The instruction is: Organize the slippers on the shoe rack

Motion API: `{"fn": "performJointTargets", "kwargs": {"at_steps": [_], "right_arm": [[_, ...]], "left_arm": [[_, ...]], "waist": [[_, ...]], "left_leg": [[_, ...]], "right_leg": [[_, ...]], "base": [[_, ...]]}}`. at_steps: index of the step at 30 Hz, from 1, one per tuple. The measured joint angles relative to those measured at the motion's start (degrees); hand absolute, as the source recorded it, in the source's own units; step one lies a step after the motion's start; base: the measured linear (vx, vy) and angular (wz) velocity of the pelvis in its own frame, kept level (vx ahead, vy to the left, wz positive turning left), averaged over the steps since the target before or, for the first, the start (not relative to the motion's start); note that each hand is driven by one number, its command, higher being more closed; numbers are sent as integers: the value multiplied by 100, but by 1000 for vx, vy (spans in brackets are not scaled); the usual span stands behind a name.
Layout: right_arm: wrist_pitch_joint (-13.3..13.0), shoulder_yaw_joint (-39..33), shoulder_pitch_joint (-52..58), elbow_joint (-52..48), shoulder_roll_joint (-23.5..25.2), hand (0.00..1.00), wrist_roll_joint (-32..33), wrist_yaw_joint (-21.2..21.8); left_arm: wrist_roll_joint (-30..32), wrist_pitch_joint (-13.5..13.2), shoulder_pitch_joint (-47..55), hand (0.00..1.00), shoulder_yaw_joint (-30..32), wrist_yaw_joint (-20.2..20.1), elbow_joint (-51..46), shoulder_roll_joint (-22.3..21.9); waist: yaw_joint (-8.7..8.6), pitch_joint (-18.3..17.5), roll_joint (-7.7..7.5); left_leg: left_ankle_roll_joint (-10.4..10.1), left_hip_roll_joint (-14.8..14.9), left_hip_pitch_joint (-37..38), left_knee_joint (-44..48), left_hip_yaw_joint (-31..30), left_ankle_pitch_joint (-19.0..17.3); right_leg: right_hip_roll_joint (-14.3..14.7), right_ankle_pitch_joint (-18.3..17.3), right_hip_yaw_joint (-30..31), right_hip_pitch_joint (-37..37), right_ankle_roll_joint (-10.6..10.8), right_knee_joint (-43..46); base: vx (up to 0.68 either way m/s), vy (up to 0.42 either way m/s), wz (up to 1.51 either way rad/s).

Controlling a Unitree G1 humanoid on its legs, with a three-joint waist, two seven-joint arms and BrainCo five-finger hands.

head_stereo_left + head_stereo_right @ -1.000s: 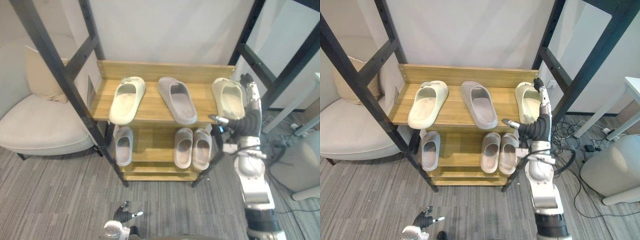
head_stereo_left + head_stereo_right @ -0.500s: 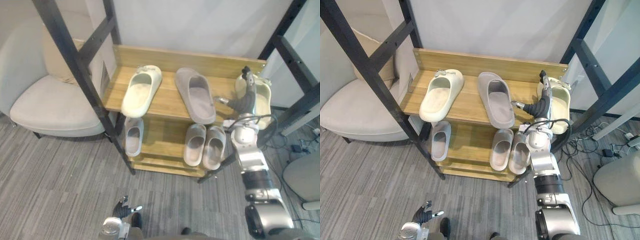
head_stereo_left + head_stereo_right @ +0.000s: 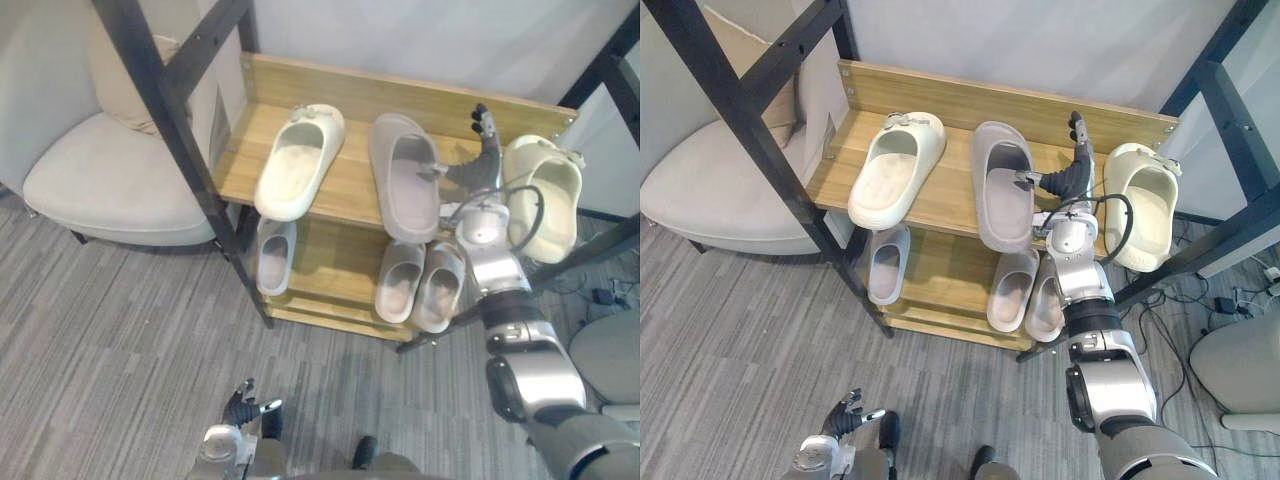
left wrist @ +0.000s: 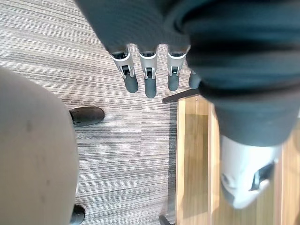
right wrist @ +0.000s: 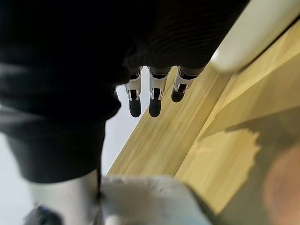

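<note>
No writing, number, label or sign can be read on the slippers [image 3: 295, 165] or on the shoe rack [image 3: 350, 95], nor on anything around them.
</note>
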Motion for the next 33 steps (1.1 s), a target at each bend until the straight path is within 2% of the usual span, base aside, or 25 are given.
{"fn": "performJointTargets", "kwargs": {"at_steps": [3,4,10,14,21,25,26,28,29,30,33], "right_arm": [[-4,274,-349,309,-6,0,199,199],[-6,292,-375,343,-5,100,207,220],[-14,730,-801,670,-107,100,220,651],[-25,775,-907,711,-127,100,340,715],[-97,957,-871,560,-224,100,549,740],[-123,960,-266,-353,-227,100,658,777],[-162,943,122,-876,-226,100,658,780],[-180,926,394,-1228,-226,100,644,770],[-208,919,877,-1841,-217,100,634,758],[-208,918,907,-1881,-216,100,632,759],[-240,814,1743,-2920,-196,100,524,788]], "left_arm": [[-73,5,-9,0,-1,40,-4,14],[-87,6,-9,0,-1,41,-4,16],[-120,3,-93,0,-2,41,-4,67],[-147,14,-139,0,-3,41,0,91],[-151,21,-144,0,-2,39,0,93],[-150,24,-144,0,-1,35,-1,98],[-148,35,-143,0,0,29,1,103],[-145,42,-142,0,0,22,4,106],[-144,56,-141,0,2,19,10,109],[-142,57,-141,0,2,19,10,109],[-128,92,-140,0,2,8,93,115]], "waist": [[23,24,-19],[24,26,-22],[34,184,-90],[86,214,-144],[85,217,-151],[32,224,-167],[2,222,-172],[-22,221,-173],[-55,221,-174],[-59,220,-174],[-138,213,-175]], "left_leg": [[-5,-2,-21,-1,-8,16],[-5,-2,-21,-1,-11,18],[-7,8,-37,-5,-71,65],[-7,8,-37,-5,-67,65],[-9,16,-29,-4,9,65],[-10,16,8,-3,52,65],[-10,20,30,-2,82,65],[-10,23,39,-2,115,65],[-9,30,68,-1,192,64],[-9,30,70,-1,195,64],[-8,63,114,25,238,64]], "right_leg": [[0,5,-26,-4,1,2],[0,5,-27,-4,1,2],[9,9,-51,-10,-5,22],[9,9,-51,-10,-5,20],[8,9,-40,-10,-4,17],[1,11,-2,2,-3,20],[-1,28,22,8,5,20],[-2,38,47,4,8,19],[-2,75,113,-4,14,16],[-2,77,118,-4,14,16],[5,124,229,-15,-2,18]], "base": [[-30,6,4],[-29,4,4],[-32,2,2],[-11,1,0],[-1,0,-1],[-13,5,-5],[-16,9,-7],[-22,14,-12],[-22,15,-14],[-41,24,-18],[-44,16,-16]]}}
